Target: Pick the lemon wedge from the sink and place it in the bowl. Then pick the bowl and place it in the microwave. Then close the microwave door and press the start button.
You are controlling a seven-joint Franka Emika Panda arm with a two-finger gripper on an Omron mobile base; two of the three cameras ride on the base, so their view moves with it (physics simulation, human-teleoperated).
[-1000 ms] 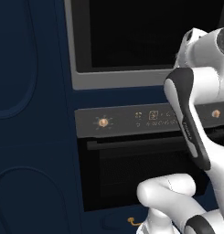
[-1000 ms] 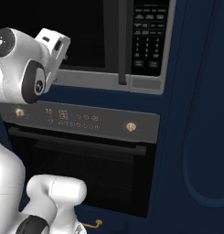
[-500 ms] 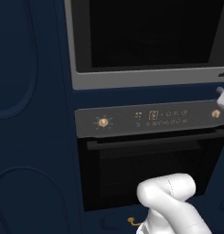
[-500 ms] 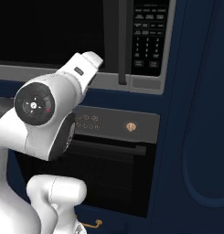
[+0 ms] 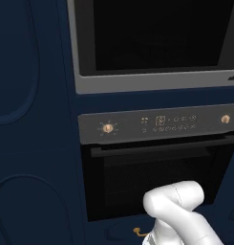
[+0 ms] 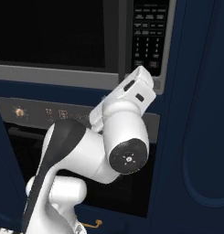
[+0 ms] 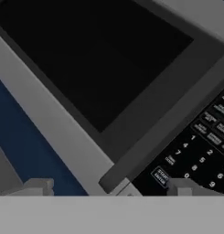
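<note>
You see the arm now swung right; gripper [image 7: 109,188] spread wide, empty, near the keypad [image 7: 200,157] beside the shut microwave door [image 7: 95,59].

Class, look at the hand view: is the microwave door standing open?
No. The microwave door lies flush in its silver-grey frame, right beside the keypad.

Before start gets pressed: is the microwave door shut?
Shut: the microwave door lies flush in its frame beside the keypad.
</note>
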